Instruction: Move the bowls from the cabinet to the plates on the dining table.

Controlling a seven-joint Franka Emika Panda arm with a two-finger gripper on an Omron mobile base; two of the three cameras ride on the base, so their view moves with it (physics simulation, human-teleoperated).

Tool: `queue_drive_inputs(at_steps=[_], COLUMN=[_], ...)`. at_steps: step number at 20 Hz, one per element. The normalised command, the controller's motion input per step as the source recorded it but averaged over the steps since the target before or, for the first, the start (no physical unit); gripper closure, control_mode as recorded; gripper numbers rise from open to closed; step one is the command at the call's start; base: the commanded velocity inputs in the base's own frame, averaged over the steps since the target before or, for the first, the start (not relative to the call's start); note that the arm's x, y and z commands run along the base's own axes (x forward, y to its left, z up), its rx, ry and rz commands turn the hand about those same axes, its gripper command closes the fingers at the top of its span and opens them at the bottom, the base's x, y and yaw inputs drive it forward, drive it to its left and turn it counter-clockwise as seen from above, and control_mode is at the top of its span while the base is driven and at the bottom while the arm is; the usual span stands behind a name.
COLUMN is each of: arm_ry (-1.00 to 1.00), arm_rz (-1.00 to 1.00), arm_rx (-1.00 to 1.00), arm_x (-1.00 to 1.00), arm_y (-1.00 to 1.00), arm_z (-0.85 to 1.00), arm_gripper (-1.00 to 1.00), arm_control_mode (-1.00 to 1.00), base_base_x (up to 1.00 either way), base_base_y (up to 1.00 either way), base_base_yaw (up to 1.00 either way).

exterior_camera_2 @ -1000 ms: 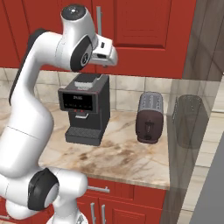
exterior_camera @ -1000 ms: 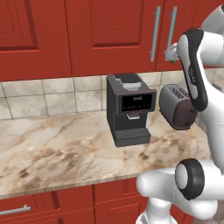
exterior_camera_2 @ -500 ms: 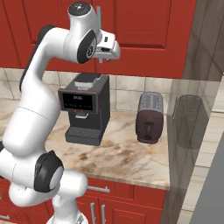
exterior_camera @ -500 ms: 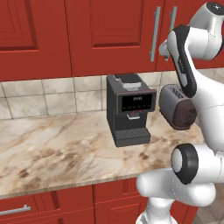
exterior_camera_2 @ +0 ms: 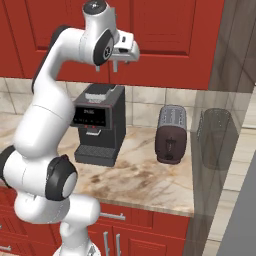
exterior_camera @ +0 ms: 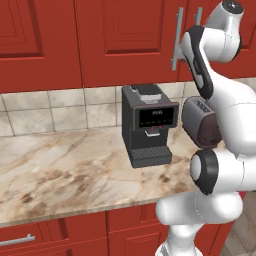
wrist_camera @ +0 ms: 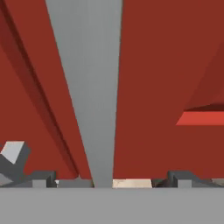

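Observation:
The cabinet (exterior_camera: 125, 40) is a row of red raised-panel doors above the counter, all shut. My gripper (exterior_camera_2: 122, 56) is raised against one door, open. In the hand view the door's long silver bar handle (wrist_camera: 89, 87) stands very close between the two finger tips of the gripper (wrist_camera: 105, 177), which touch nothing. The same handle (exterior_camera: 176, 35) shows beside my forearm in the left base view, with a second handle (exterior_camera: 198, 17) next to it. The bowls are hidden. The plates and the dining table are out of view.
On the marble counter (exterior_camera: 60, 170) below stand a black coffee machine (exterior_camera: 148, 125) and a dark toaster (exterior_camera: 200, 122). The toaster's reflection shows at the counter's right end in a glossy tall grey wall (exterior_camera_2: 240, 75). Red drawer fronts (exterior_camera: 50, 235) run underneath.
My arm has lifted and straightened, bringing the hand a little higher and nearer the cabinet door handle. The jaws stayed open.

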Motion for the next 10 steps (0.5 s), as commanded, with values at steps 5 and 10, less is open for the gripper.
queue_drive_inputs(at_steps=[5, 10], arm_ry=[0.0, -0.01], arm_rz=[0.0, 0.0], arm_rx=[-0.03, -0.01], arm_x=[0.45, 0.34], arm_y=[0.0, 0.0], arm_z=[0.02, 0.01], arm_gripper=[-1.0, -1.0], arm_control_mode=[-1.0, -1.0], base_base_x=[0.0, 0.0], base_base_y=[0.0, 0.0], base_base_yaw=[0.0, 0.0])
